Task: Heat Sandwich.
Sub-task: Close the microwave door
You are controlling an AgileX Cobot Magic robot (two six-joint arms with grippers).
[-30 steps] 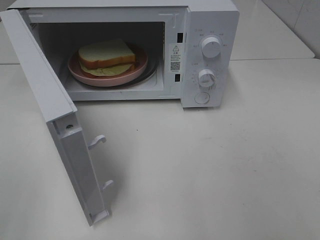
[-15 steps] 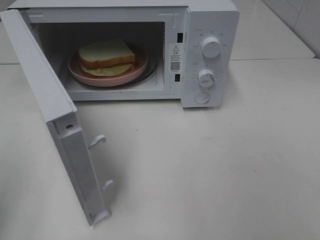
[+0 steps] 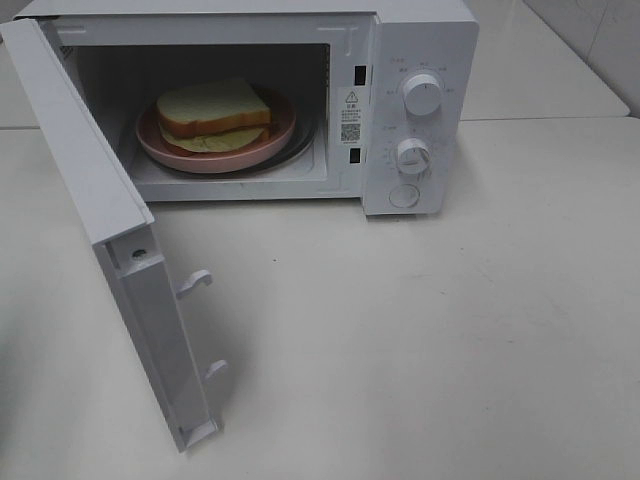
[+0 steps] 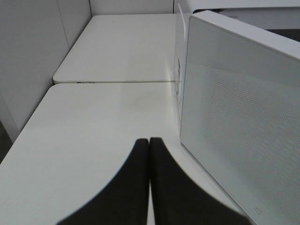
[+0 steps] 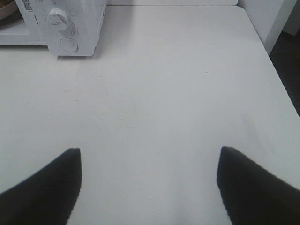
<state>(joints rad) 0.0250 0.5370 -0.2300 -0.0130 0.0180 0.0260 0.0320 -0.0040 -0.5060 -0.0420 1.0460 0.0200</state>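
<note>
Left tool point(image 4: 149, 139) is pinched tight on nothing beside the open microwave door point(image 4: 234, 131); right tool point(image 5: 150, 151) gapes wide, empty, over the desk point(image 5: 164, 93). Sandwich point(image 3: 213, 108) sits on its pink plate point(image 3: 152, 143) inside the microwave point(image 3: 425, 40).

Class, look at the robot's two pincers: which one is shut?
The left pincer, beside the open microwave door: its black fingers meet with nothing between them. The right pincer stands wide open over the table.
</note>
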